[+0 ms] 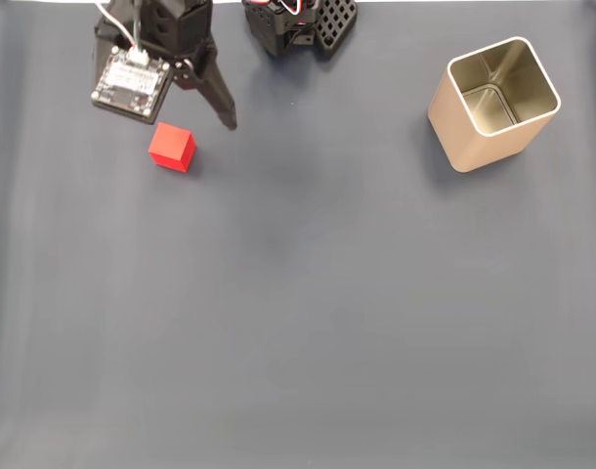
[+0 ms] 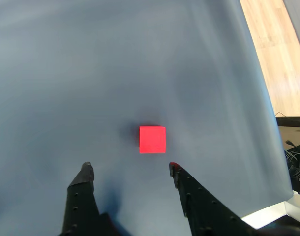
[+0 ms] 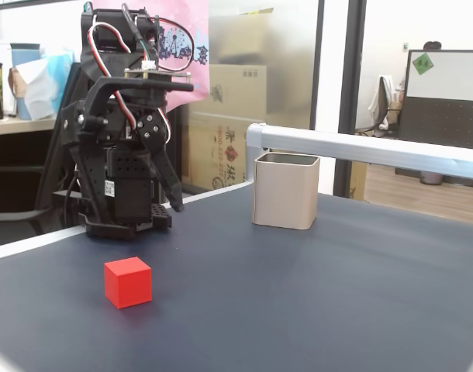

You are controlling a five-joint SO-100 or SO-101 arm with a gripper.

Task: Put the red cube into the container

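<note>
Red cube (image 2: 152, 139): loose on bench (image 1: 308, 322), upper left of fixed view, ungrasped. End effector (image 2: 129, 168): spread wide, empty, poised just short of cube. Container (image 1: 493, 103): upper right, upright, empty. Pending: grasp, carry, drop.

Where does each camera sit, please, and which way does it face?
A fixed view: overhead, looking straight down; open claw near the red cube, container far right.
Wrist view: on the arm, looking down between the claw's fingers at the cube.
A fixed view: table height, facing the arm.
All share the cube.
</note>
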